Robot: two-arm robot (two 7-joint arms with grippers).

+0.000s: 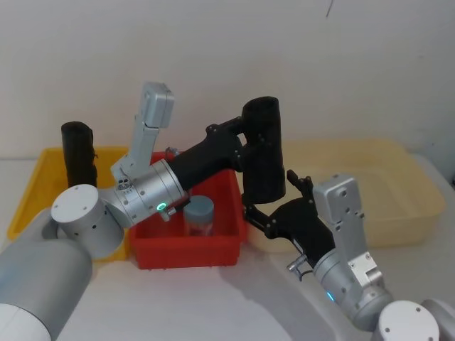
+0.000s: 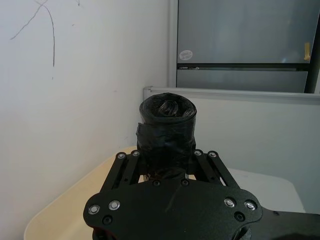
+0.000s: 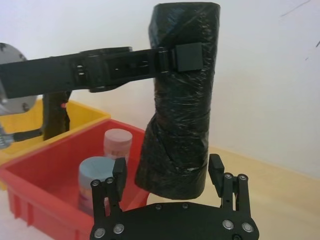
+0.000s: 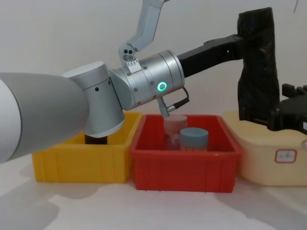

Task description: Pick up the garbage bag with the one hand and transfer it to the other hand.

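black crinkled garbage bag (image 4: 259,72); red bin (image 4: 184,167); yellow bin (image 4: 81,165); pale cream tub (image 4: 259,158); blue-grey jar lid (image 4: 194,135).

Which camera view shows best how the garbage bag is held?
The right wrist view. It shows the garbage bag whole, the left gripper clamped near its top and the right gripper open on either side of its lower end. The head and chest views show the bag farther off; the left wrist view shows its top end.

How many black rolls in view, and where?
2. The garbage bag is upright in mid-air, clamped near its top by the left gripper, its lower end between the open right gripper. A slimmer black roll stands in the yellow bin.
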